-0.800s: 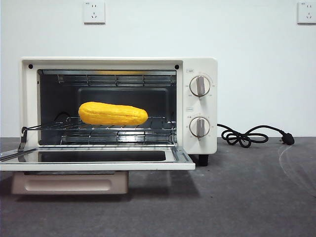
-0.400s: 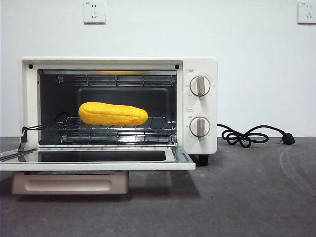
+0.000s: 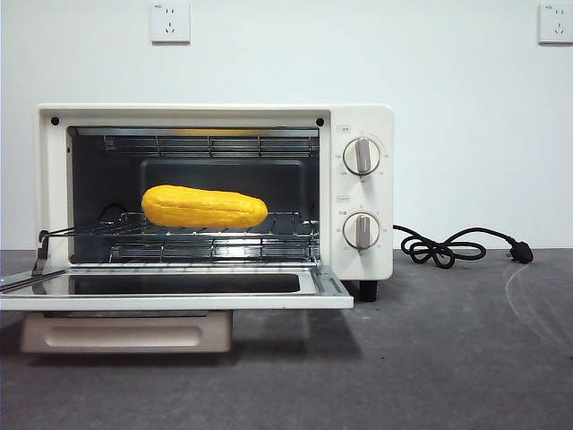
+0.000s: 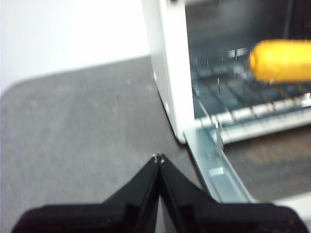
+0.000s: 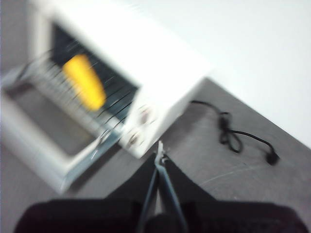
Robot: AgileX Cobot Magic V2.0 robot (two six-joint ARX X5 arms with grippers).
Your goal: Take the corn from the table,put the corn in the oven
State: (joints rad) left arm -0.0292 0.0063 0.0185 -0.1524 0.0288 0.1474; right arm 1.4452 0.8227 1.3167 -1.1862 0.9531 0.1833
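Observation:
The yellow-orange corn (image 3: 204, 207) lies lengthwise on the wire rack inside the cream-white oven (image 3: 358, 116), whose glass door (image 3: 179, 291) hangs fully open and flat. The corn (image 4: 284, 60) also shows in the left wrist view, and as a blurred corn (image 5: 85, 81) in the right wrist view. My left gripper (image 4: 158, 158) is shut and empty, low over the table (image 3: 430, 358) off the oven's left side. High and back from the oven's knob side, my right gripper (image 5: 160, 153) is shut and empty too. Neither gripper appears in the front view.
The oven's black cord (image 3: 457, 246) and plug lie coiled on the table to the right of the oven. Two round knobs (image 3: 362, 156) sit on its right panel. White wall sockets (image 3: 170, 22) hang on the wall behind.

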